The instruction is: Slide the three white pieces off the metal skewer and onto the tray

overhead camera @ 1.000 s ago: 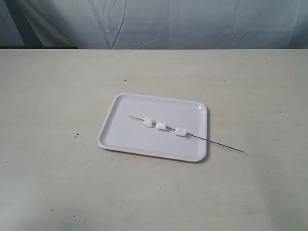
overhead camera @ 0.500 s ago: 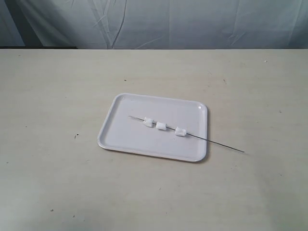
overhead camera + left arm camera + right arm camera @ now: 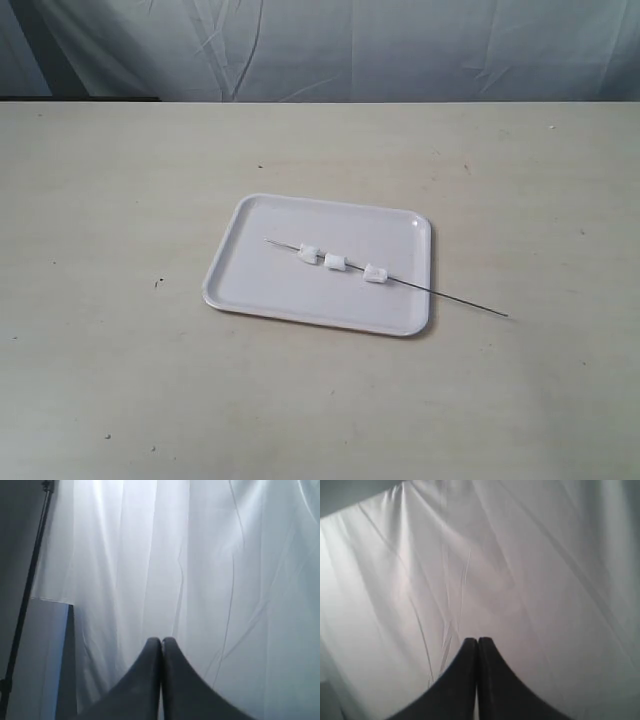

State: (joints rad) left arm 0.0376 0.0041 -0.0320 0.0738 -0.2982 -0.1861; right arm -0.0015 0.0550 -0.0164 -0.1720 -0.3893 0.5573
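**Skewer on the tray, both grippers closed and away from it**

The left gripper (image 3: 161,642) has its two dark fingers pressed tip to tip with nothing between them. The right gripper (image 3: 478,641) is the same, closed flat and empty. Both face a white curtain (image 3: 210,555). Neither wrist view shows the table, and the exterior view shows no arm, so the task's things lie clear of both sets of fingers. How far they are, or on which side, cannot be told.

On the pale table (image 3: 120,200) sits the tray (image 3: 255,285), white, glossy and rectangular, with rounded corners and a low rim. The metal skewer (image 3: 450,297) is a very thin grey rod lying across it. The three white pieces (image 3: 335,262) are threaded on it in a row, small rounded chunks with short gaps between them. All three rest over the tray's floor, none touched by a finger.

In the exterior view the skewer's long axis runs on a slant. One end is in the tray's middle, toward the far left. The rod then passes through the pieces, crosses the tray's right rim, and its other end lies out on the bare table, nearer and to the right.
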